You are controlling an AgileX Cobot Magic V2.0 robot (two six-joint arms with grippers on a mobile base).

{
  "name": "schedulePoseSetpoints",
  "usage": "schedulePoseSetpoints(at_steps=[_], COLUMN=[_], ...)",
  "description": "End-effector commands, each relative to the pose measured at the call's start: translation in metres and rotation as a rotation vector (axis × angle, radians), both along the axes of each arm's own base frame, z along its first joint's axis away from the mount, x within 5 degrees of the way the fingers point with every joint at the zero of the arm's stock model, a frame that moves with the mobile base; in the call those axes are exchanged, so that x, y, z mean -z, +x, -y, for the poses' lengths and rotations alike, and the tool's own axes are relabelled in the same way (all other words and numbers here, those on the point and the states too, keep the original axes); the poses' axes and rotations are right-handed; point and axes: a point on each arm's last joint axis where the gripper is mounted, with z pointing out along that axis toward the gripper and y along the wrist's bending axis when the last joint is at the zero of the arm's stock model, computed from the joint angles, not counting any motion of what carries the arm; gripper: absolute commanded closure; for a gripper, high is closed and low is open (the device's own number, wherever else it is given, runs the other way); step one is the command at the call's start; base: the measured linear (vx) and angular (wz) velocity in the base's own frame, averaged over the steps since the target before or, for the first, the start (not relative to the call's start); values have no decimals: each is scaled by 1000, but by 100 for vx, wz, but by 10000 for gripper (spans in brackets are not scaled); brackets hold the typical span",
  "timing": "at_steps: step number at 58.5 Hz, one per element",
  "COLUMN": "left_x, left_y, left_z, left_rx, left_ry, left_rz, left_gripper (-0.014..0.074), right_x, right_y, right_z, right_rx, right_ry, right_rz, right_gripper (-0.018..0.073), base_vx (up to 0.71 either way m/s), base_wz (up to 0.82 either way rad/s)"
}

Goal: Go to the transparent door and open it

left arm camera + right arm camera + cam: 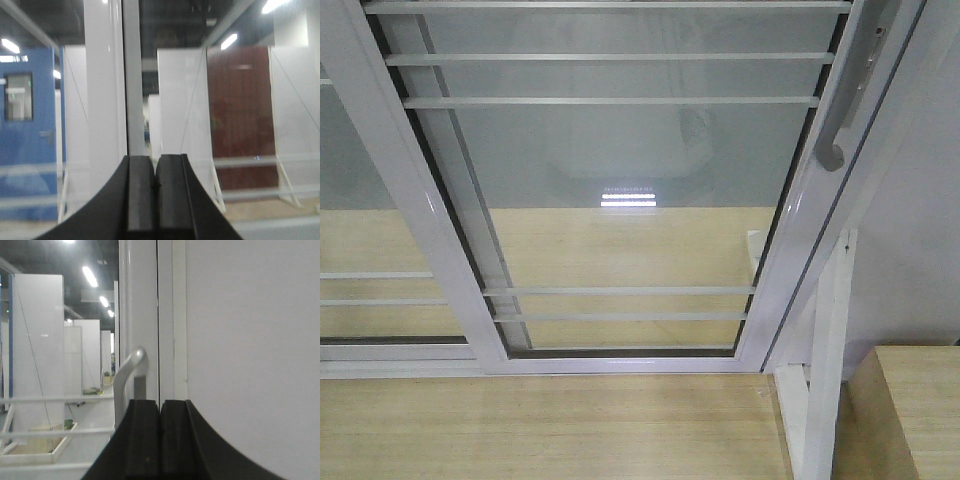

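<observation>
Glass transparent door [620, 180], grey handle [124, 382] near closed, empty right pincer [160, 437]; left pincer [155, 195] likewise closed on nothing

left gripper [155, 192]: jaws pressed together (nothing between) | right gripper [160, 437]: jaws pressed together, level

An indoor test hall: braced white partitions [182, 110], standalone doors [240, 115], ceiling strip lights [91, 276].

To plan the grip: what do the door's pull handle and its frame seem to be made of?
The pull handle: probably metal, smooth satin grey, with a soft highlight on its curve. The frame: likely white-painted metal, glossy, with crisp edges.
</observation>
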Motion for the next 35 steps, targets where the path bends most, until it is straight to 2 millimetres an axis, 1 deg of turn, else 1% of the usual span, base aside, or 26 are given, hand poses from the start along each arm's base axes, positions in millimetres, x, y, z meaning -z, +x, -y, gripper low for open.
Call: schedulePoseSetpoints(at_steps=[1, 4, 6, 9, 11, 15, 19, 25, 30, 35], left_x=[-46, -65, -73, -87, -94, -99, -98, -89, -80, -68], left_y=[-3, 3, 8, 20, 28, 51, 75, 105, 123, 138], left_z=[0, 0, 1, 2, 2, 4, 6, 8, 10, 11], left_rx=[-24, -48, -59, -73, -75, -73, -68, -63, -59, -52], left_ry=[45, 94, 117, 150, 160, 175, 183, 189, 193, 194], left_rz=[95, 93, 90, 73, 60, -4, -70, -124, -166, -232], left_gripper=[599, 599, 599, 599, 599, 599, 599, 599, 596, 596], right_x=[-53, -71, -84, -101, -108, -117, -118, -111, -99, -87], right_y=[-4, 0, 4, 15, 21, 41, 63, 92, 114, 130], right_z=[-1, 0, 0, 1, 2, 4, 6, 9, 11, 12], right_rx=[27, 41, 51, 64, 68, 74, 73, 70, 65, 57], right_ry=[-69, -103, -125, -157, -167, -183, -183, -178, -174, -162], right_rz=[95, 80, 77, 66, 58, 29, 4, -28, -87, -162], right_gripper=[566, 566, 566, 566, 566, 566, 566, 566, 566, 564], base_vx=[0, 0, 0, 0, 0, 0, 0, 0, 0, 0], base_wz=[0, 0, 0, 0, 0, 0, 0, 0, 0, 0])
